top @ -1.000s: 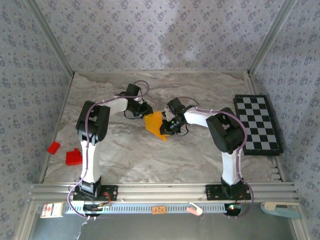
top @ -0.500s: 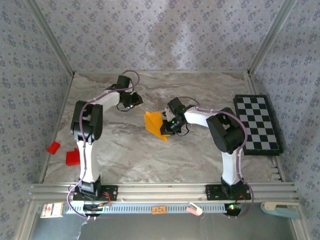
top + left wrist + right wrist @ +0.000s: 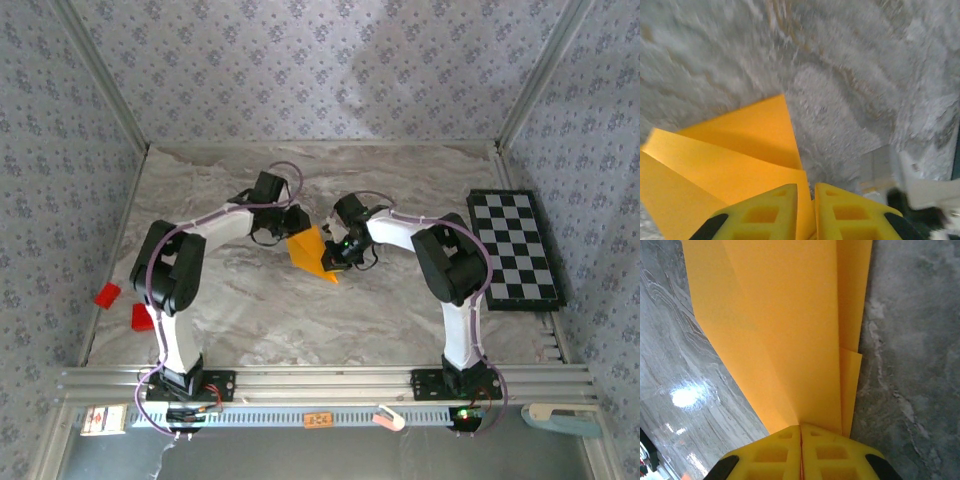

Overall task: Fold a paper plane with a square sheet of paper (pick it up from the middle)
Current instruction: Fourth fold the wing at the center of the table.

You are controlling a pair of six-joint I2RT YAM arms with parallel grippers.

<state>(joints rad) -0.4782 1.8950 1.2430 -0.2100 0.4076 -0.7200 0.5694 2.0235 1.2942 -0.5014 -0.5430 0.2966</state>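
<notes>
The orange-yellow square sheet of paper [image 3: 308, 250] is folded into a pointed wedge and lies on the marble table near its middle. My right gripper [image 3: 331, 256] is shut on its right side; in the right wrist view the fingers [image 3: 800, 426] meet on the paper [image 3: 790, 330], whose layered folds fan away from them. My left gripper [image 3: 297, 228] is at the paper's back left corner. In the left wrist view its fingers [image 3: 806, 186] stand a narrow gap apart, with the edge of the paper [image 3: 730, 160] running between them.
A black-and-white checkerboard [image 3: 515, 245] lies at the table's right edge. Two small red blocks [image 3: 107, 295] [image 3: 143, 316] sit at the left, partly behind the left arm. Patterned walls close in the back and both sides.
My left gripper swung away to the back left, then came back to the paper's corner, and its jaws narrowed. The right gripper and the paper have hardly moved.
</notes>
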